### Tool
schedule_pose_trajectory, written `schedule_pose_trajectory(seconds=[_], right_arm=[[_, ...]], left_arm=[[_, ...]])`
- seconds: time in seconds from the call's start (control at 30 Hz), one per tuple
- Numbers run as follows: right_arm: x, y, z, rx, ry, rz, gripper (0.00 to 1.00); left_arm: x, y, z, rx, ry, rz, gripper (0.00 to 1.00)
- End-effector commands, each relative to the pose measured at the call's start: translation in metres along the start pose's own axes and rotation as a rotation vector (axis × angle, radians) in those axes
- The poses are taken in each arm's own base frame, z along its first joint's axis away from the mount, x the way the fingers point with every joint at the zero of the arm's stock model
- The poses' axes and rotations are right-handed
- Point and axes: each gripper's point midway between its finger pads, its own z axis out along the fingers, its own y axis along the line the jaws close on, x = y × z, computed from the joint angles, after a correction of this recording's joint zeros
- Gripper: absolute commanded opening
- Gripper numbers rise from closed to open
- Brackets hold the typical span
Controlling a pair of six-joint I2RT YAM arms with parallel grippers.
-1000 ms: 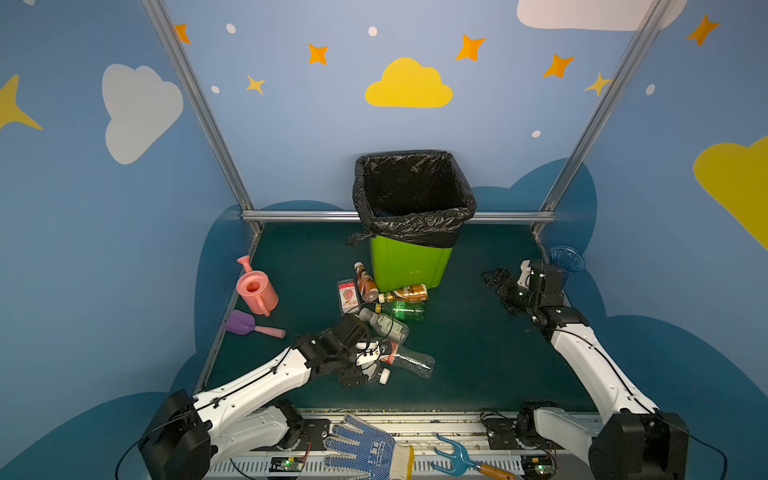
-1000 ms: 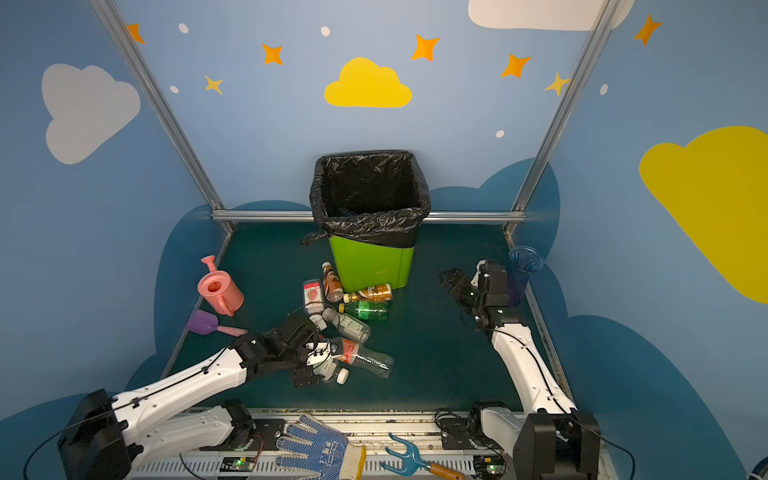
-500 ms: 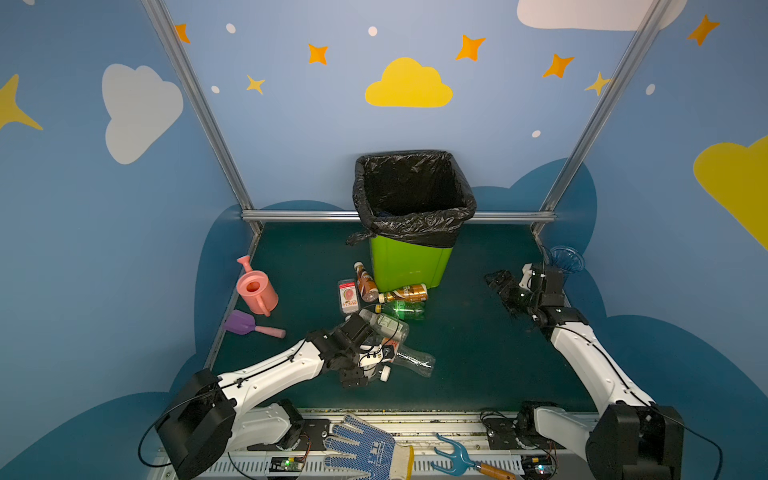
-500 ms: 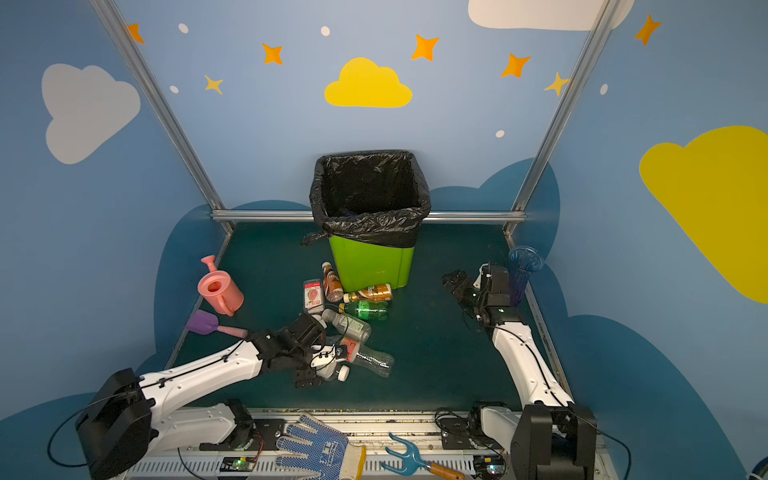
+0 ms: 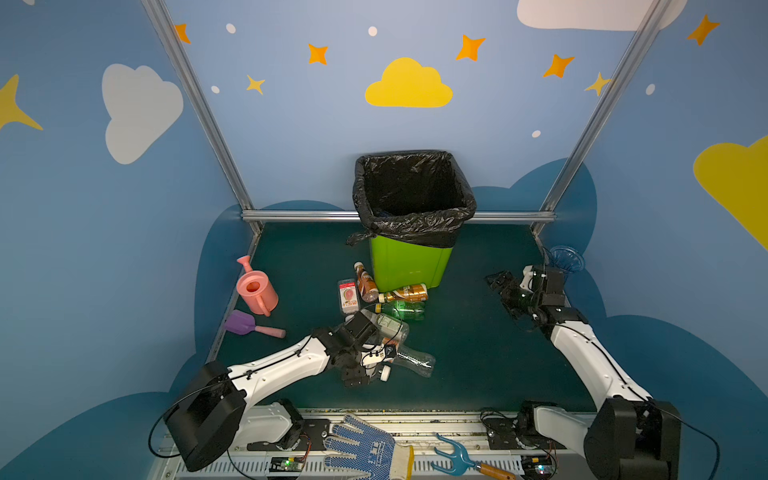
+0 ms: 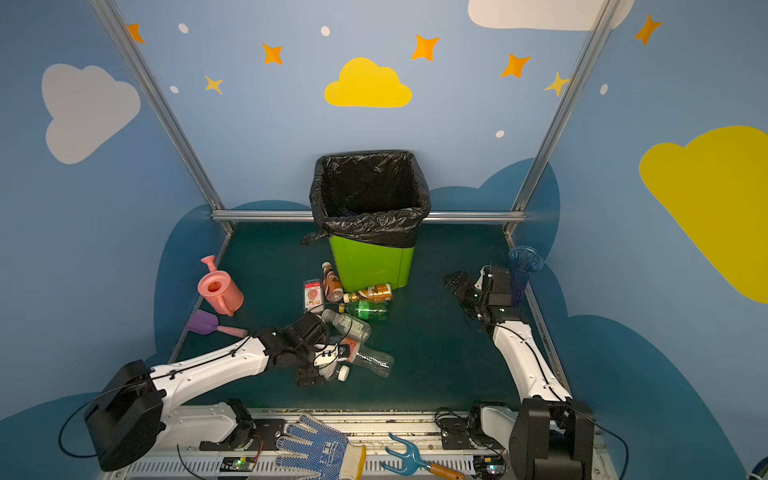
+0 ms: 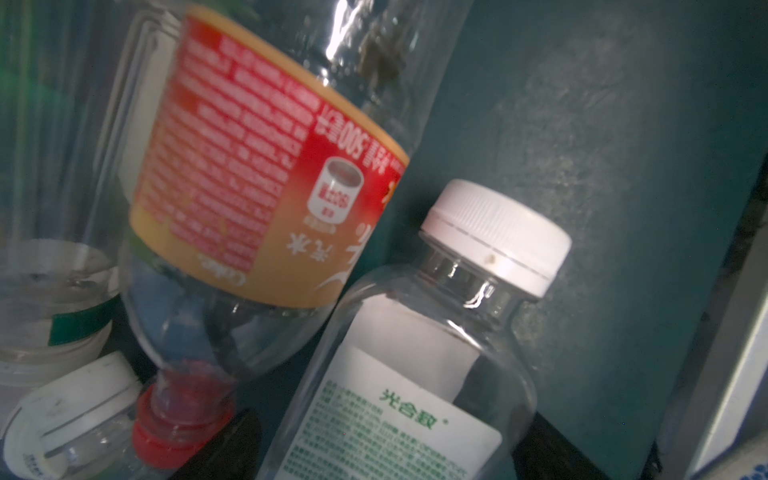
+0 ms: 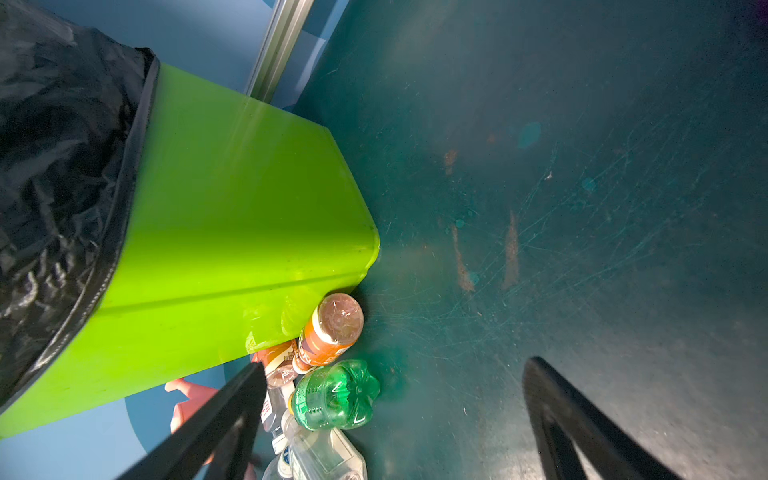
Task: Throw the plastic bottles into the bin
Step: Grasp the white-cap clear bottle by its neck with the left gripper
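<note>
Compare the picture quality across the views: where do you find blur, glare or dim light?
Left wrist view: dim and shot close, so the red-labelled bottle looks soft, with white glare on its clear plastic; the white cap is crisper. Right wrist view: the bin is bright and sharp, the right tool a dark, soft-edged silhouette. Both top views: evenly lit and sharp.

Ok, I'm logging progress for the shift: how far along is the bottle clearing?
Done: cannot tell; the bin's dark liner hides its contents. In hand: the left tool straddles the white-capped bottle, unlifted; the right tool is open, empty. Left: about seven bottles on the table, including the green bottle.
</note>
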Motion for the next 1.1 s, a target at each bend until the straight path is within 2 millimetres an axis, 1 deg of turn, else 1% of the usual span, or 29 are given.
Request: schedule_pose_trajectory(seconds=[0.0, 0.13, 0.23, 0.63, 0.87, 1.0, 1.07], right_arm=[[0.002, -0.003, 0.003, -0.006, 0.009, 0.012, 0.95], [0.002, -0.003, 0.002, -0.009, 0.008, 0.016, 0.95], [0.002, -0.005, 0.002, -0.007, 0.010, 0.019, 0.95], [0.003, -0.008, 0.002, -0.012, 0.015, 0.041, 0.95], [0.002, -0.009, 0.001, -0.013, 0.013, 0.046, 0.95], [0.004, -0.010, 0.002, -0.013, 0.020, 0.053, 0.95], [0.004, -0.011, 0.002, -0.014, 0.023, 0.057, 0.95]], left_arm=[[-0.006, 0.004, 0.000, -0.008, -0.013, 0.008, 0.92], [-0.005, 0.003, 0.005, 0.005, 0.006, 0.007, 0.91], [-0.007, 0.003, 0.006, 0.017, 0.001, -0.004, 0.90], [-0.008, -0.004, 0.000, 0.044, 0.009, -0.051, 0.68], [-0.006, -0.009, -0.001, 0.059, 0.022, -0.081, 0.58], [-0.006, -0.010, -0.003, 0.067, 0.041, -0.099, 0.58], [-0.005, -0.010, -0.001, 0.058, 0.045, -0.088, 0.62]])
